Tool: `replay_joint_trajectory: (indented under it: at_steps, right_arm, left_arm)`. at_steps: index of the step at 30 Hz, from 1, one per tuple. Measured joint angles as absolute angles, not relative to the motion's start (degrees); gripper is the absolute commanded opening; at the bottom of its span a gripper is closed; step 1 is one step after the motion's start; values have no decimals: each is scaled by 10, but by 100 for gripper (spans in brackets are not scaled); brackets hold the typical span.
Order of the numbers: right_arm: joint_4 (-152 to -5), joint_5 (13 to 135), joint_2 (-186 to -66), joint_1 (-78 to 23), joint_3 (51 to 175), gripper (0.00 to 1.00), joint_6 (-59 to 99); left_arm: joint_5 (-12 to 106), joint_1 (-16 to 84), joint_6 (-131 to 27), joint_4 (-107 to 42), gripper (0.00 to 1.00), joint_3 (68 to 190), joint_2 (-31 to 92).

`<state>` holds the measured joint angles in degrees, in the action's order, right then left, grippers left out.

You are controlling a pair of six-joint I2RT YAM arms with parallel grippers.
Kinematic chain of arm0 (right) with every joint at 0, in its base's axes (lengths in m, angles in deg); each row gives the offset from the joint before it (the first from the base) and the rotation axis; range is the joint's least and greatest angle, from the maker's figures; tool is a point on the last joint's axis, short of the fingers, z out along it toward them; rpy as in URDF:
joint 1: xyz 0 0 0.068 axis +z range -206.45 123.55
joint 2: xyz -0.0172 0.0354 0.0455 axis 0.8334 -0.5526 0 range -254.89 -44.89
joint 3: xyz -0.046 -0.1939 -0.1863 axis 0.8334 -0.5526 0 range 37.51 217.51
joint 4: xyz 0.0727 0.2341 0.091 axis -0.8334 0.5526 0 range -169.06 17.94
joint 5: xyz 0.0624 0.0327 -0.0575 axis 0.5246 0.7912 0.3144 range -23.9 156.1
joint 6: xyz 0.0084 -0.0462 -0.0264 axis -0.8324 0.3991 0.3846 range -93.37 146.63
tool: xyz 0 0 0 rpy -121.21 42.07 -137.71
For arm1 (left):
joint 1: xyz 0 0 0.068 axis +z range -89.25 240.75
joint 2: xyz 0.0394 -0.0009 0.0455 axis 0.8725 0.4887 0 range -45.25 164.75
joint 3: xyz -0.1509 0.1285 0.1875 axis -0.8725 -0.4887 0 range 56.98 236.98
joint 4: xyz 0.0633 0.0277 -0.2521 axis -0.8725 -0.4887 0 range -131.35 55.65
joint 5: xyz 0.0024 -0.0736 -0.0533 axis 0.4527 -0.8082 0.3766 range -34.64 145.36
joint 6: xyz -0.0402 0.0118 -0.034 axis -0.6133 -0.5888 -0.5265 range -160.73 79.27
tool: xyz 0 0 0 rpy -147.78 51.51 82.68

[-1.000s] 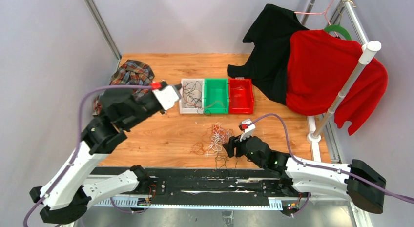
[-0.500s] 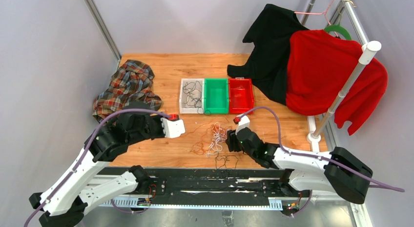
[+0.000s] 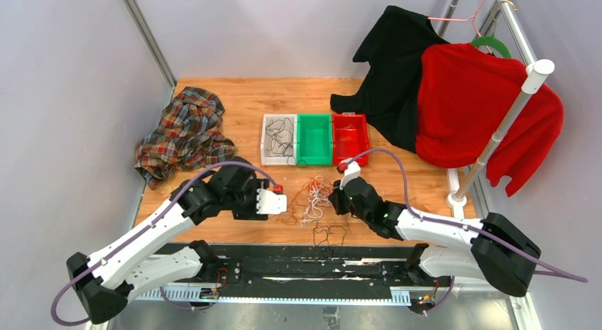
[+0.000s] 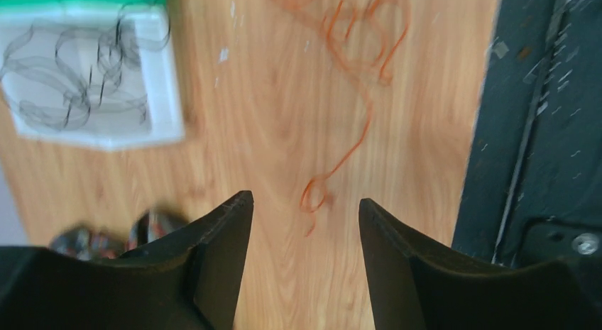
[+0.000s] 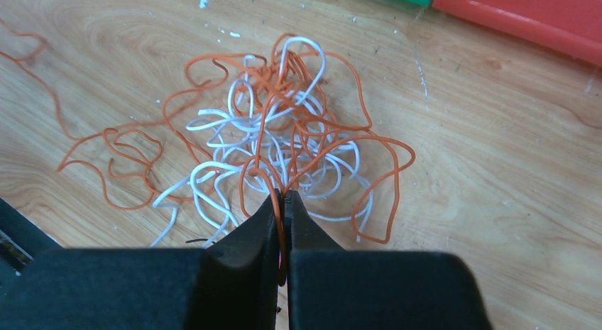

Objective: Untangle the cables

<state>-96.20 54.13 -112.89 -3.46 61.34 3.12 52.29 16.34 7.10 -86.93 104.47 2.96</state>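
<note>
My right gripper (image 5: 282, 196) is clenched on an orange strand (image 5: 275, 194) at the near edge of the tangle (image 5: 284, 138) of orange and white cables; the pinched strand runs up from between my shut jaws into the heap; the tangle lies on the table (image 3: 241, 96), in front of the bins and between my two grippers; my left gripper (image 4: 305, 202) is released, jaws apart with nothing between them, hovering over bare wood where the end of a loose orange cable (image 4: 355, 81) curls; black cables (image 4: 78, 81) lie coiled in the white bin (image 4: 167, 96), which sits beside the green bin (image 3: 314, 162) and the red bin (image 3: 350, 162); a few more black loops (image 3: 325, 234) lie at the table's near edge.
</note>
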Motion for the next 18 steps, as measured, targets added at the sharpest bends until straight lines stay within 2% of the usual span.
replay_joint_trajectory:
  at_steps: [7,13,18]
  right_arm:
    - [-940,541,-1082,-36,610,1,28]
    - [-925,541,-1072,-36,603,1,22]
    - [-915,541,-1052,-36,600,1,18]
  left_arm:
    - [372,125,65,-793,58,1092,139]
    - [364,118,98,-689,57,1033,246]
    - [365,118,132,-646,52,1015,304]
